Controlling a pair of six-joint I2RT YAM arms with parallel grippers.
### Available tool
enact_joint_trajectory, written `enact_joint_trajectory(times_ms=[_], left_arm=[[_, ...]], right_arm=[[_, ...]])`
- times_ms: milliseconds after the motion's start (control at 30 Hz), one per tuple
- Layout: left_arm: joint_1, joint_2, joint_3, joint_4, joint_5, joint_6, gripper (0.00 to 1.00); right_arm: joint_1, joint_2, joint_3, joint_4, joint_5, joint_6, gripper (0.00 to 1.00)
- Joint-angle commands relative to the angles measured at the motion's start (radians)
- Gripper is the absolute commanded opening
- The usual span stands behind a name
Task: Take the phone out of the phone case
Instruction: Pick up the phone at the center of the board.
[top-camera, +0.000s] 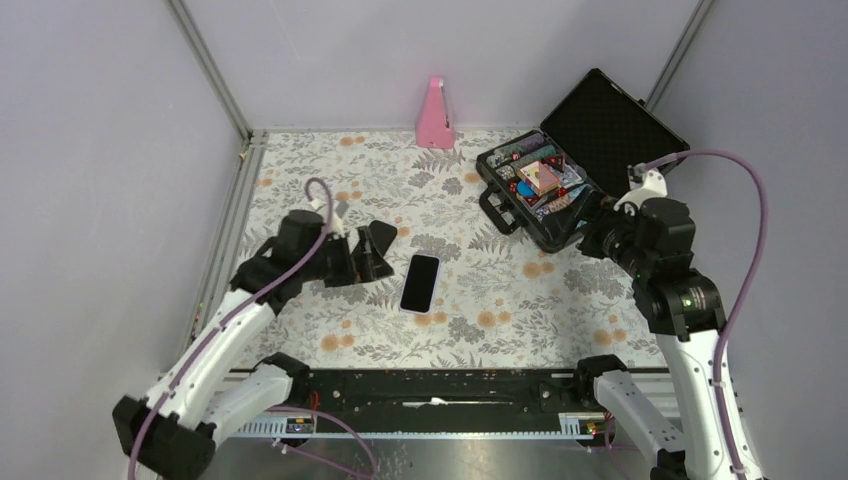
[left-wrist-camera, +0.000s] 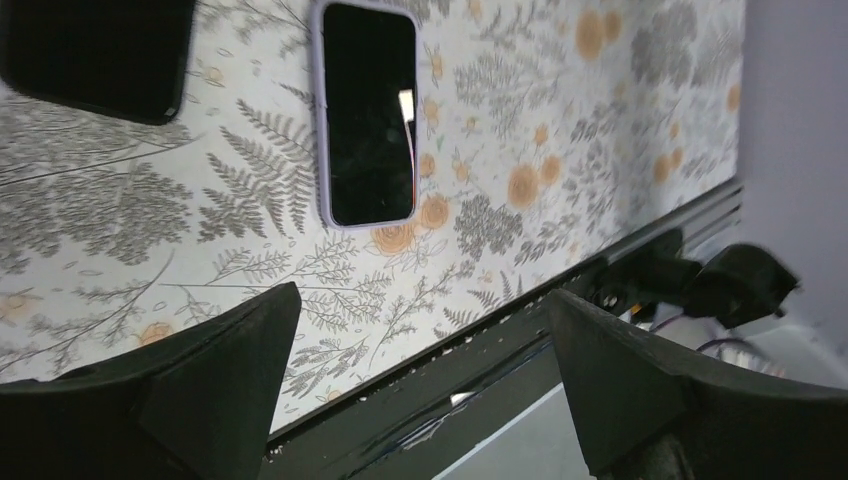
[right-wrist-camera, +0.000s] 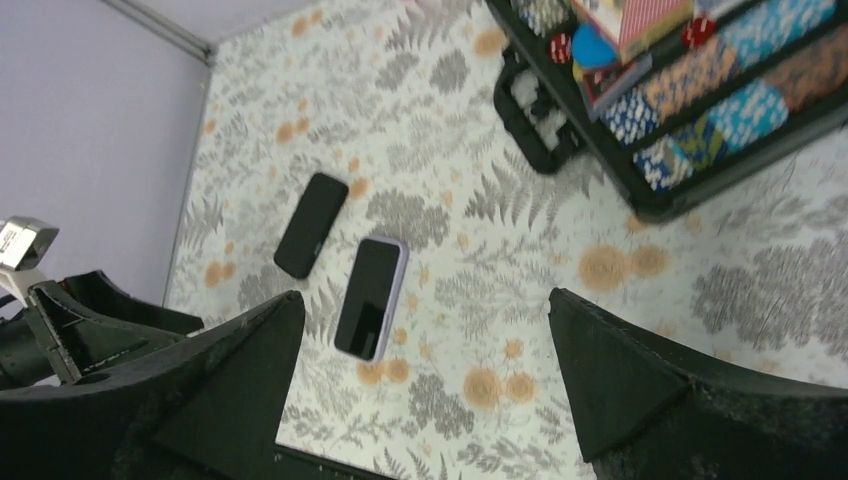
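Observation:
A phone (top-camera: 421, 283) with a dark screen and a lilac rim lies flat, screen up, mid-table. It also shows in the left wrist view (left-wrist-camera: 367, 112) and the right wrist view (right-wrist-camera: 370, 297). A flat black slab (top-camera: 382, 236) lies just left of it, also in the left wrist view (left-wrist-camera: 95, 55) and the right wrist view (right-wrist-camera: 311, 224). I cannot tell whether the slab is a case or a phone. My left gripper (top-camera: 370, 262) (left-wrist-camera: 422, 295) is open and empty, beside the slab and left of the phone. My right gripper (top-camera: 598, 238) (right-wrist-camera: 425, 297) is open and empty, raised far right.
An open black carry case (top-camera: 560, 170) full of colourful small items stands at the back right, next to my right gripper. A pink metronome (top-camera: 434, 115) stands at the back wall. A black rail (top-camera: 420, 385) runs along the near edge of the table.

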Motion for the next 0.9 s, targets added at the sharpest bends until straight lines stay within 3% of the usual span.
enact_joint_trajectory(times_ms=[0, 167, 333, 533, 867], left_arm=[[-0.178, 0.117, 0.029, 0.088, -0.184, -0.033, 0.99], [-0.355, 0.357, 0.155, 0.088, -0.407, -0.041, 0.99], [-0.465, 0.609, 0.325, 0.030, -0.561, -0.066, 0.99], [-0.478, 0.801, 0.440, -0.007, -0.613, -0.123, 0.99], [-0.477, 0.917, 0.455, -0.020, -0.666, -0.199, 0.99]], right_arm=[[-0.003, 0.000, -0.090, -0.027, -0.053, 0.050, 1.00], [-0.003, 0.005, -0.149, -0.038, -0.006, 0.096, 1.00], [-0.003, 0.024, -0.156, -0.095, 0.031, 0.116, 1.00], [-0.003, 0.000, -0.193, -0.115, 0.036, 0.117, 1.00], [-0.003, -0.004, -0.236, -0.137, 0.037, 0.105, 1.00]])
